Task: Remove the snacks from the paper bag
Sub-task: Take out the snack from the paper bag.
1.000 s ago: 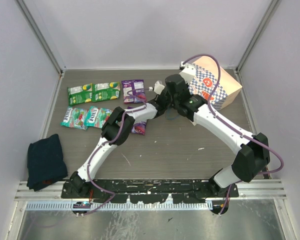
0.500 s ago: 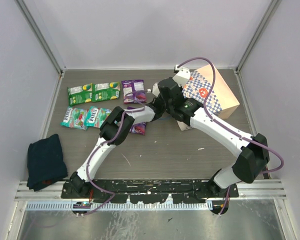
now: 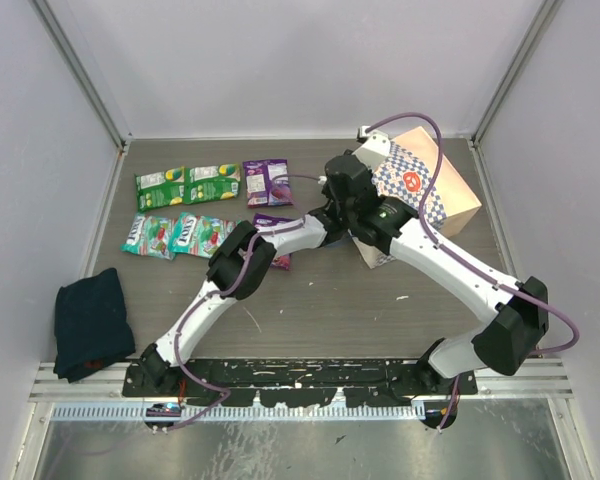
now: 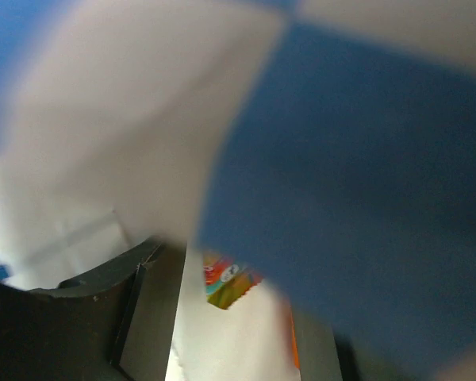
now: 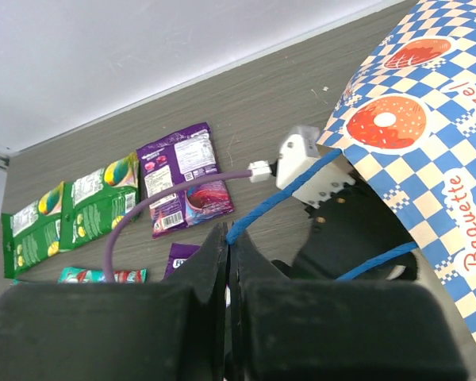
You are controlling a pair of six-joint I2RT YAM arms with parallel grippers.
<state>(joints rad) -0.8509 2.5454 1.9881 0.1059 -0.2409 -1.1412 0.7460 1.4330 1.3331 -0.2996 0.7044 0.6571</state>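
**Me:** My right fingers (image 5: 210, 270) are pressing together on the blue cord handle (image 5: 289, 186) of the paper bag (image 5: 428, 151), pinching it, and I judge that is holding the mouth open. My left fingers (image 4: 143, 317) are reaching inside. They are looking parted with nothing between them, though that view is blurring badly, so I am only fairly sure.

**Partner:** How far along is the job getting?

**Me:** Six snacks are lying out on the table (image 3: 380, 300). There are two green packets (image 3: 187, 186), two teal packets (image 3: 172, 234) and a purple packet (image 3: 268, 180) near the back. A second purple packet (image 3: 278, 258) is peeking out from under my left arm (image 3: 230, 270).

**Partner:** And what is remaining?

**Me:** At least one. An orange-yellow packet (image 4: 230, 282) is showing against the cream lining inside the bag. I am not seeing whether others are hiding behind it.

**Partner:** Where is it sitting relative to your fingers?

**Me:** It is lying just ahead of the left pair, roughly in line with the gap between them, and neither one is touching it as far as I am making out. The bag itself is lying tipped at the back right of the table, its mouth facing the laid-out packets. My right pair is holding the cord just outside that mouth.
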